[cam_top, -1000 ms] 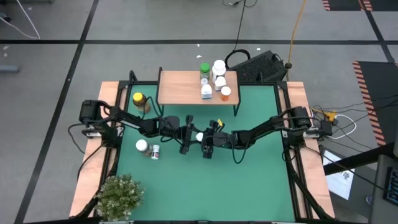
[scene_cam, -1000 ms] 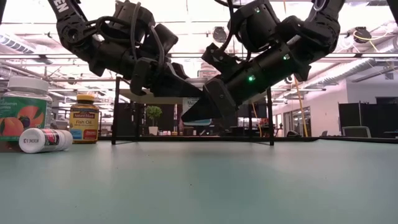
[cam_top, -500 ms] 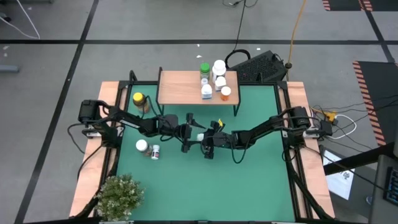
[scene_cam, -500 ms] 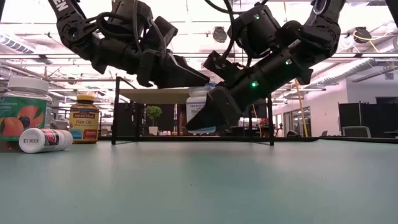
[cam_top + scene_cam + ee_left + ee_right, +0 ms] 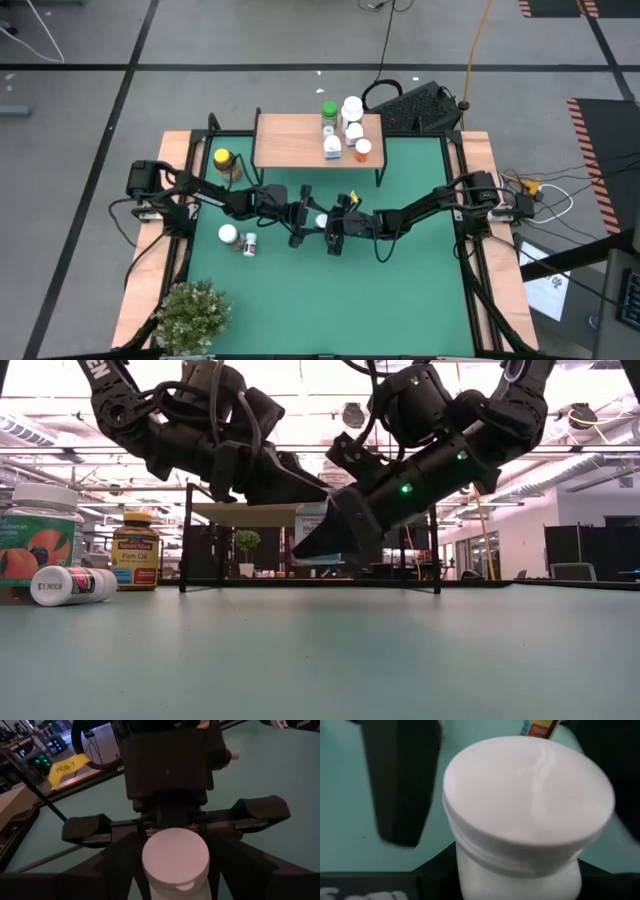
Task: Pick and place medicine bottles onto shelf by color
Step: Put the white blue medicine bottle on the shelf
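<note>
- On the high view, six small plastic bottles [image 5: 344,126] crowd the light-wood shelf's [image 5: 290,140] right end; an amber yellow-capped bottle [image 5: 225,162] and two white bottles [image 5: 238,238] wait by the mat's left edge.
- Low view: both grippers meet mid-mat, raised.
- Wrist views: right gripper [image 5: 520,875] clamps a white-capped bottle [image 5: 525,800]; left gripper [image 5: 175,870] flanks it, grip uncertain.

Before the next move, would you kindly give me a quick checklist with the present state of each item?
1. White bottle gripped by right tool: ok.
2. Left tool clear of that bottle: no, its fingers straddle it.
3. Bottle raised off the green mat: ok.
4. Bare space on the shelf: ok, its left part is free.
5. Shelf group of white-capped bottles to place it beside: ok.
</note>
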You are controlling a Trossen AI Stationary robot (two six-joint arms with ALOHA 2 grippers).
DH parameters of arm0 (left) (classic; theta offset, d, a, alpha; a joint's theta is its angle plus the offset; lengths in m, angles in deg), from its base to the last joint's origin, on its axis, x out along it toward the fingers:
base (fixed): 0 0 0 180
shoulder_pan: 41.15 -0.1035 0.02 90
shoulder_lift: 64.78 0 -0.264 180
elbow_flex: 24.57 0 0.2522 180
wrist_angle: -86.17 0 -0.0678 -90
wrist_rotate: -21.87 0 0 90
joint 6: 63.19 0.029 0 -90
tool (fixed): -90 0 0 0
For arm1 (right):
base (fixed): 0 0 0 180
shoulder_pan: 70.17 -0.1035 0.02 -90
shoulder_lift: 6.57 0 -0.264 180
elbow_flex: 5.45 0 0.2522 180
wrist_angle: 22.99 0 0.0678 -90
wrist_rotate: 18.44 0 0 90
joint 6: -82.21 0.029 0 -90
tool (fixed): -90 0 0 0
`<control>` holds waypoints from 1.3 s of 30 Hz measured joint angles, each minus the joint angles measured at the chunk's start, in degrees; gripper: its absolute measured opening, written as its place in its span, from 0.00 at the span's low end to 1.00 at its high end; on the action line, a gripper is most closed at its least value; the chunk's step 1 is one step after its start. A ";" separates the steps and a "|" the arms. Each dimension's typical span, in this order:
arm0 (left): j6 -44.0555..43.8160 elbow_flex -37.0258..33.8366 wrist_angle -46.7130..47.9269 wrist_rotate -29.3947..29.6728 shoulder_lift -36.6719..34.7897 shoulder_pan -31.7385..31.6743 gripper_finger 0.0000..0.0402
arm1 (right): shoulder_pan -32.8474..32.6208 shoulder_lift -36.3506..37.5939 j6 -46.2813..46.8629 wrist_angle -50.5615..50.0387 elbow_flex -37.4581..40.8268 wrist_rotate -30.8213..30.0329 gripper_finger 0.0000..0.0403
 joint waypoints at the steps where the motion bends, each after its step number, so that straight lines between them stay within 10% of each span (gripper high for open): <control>1: 0.00 0.00 0.00 0.00 0.00 0.00 0.63 | -0.04 0.00 0.00 -0.11 0.00 0.02 0.39; 21: -3.46 0.03 6.14 1.42 -3.01 -1.10 0.45 | -0.09 -0.08 1.30 2.25 0.00 -0.46 0.48; 39: -2.34 -0.05 24.01 12.38 -22.61 -4.27 0.45 | -7.74 13.69 8.04 -14.36 0.04 -18.54 0.52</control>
